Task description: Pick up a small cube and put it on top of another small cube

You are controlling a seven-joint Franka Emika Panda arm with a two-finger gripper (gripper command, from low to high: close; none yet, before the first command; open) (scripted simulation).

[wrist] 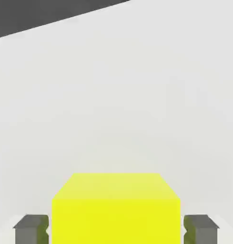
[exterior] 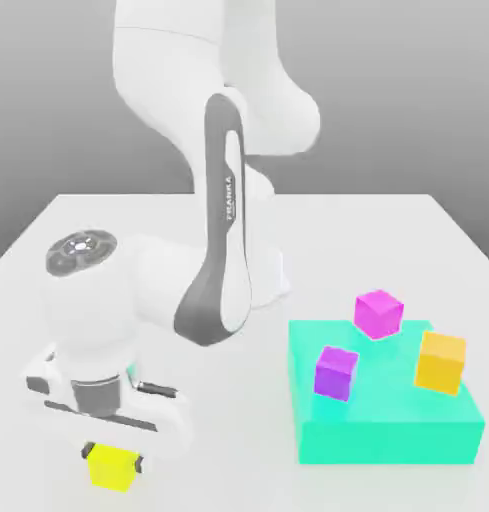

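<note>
The lemon-yellow small cube (exterior: 110, 467) (wrist: 116, 209) rests on the white table near the front, at the exterior view's left. My gripper (exterior: 112, 458) (wrist: 116, 229) is lowered over it and is open, with one dark finger (wrist: 30, 229) on each side of the cube. Only a thin gap shows between each finger and the cube's sides. The amber cube (exterior: 441, 362), the other small cube, stands on a teal block (exterior: 388, 440) at the exterior view's right, far from my gripper.
On the teal block also stand a magenta cube (exterior: 378, 313) at the back and a purple cube (exterior: 335, 370) near its left edge. The arm's base and link (exterior: 223, 260) rise behind the gripper. The white table (exterior: 238, 470) stretches between gripper and block.
</note>
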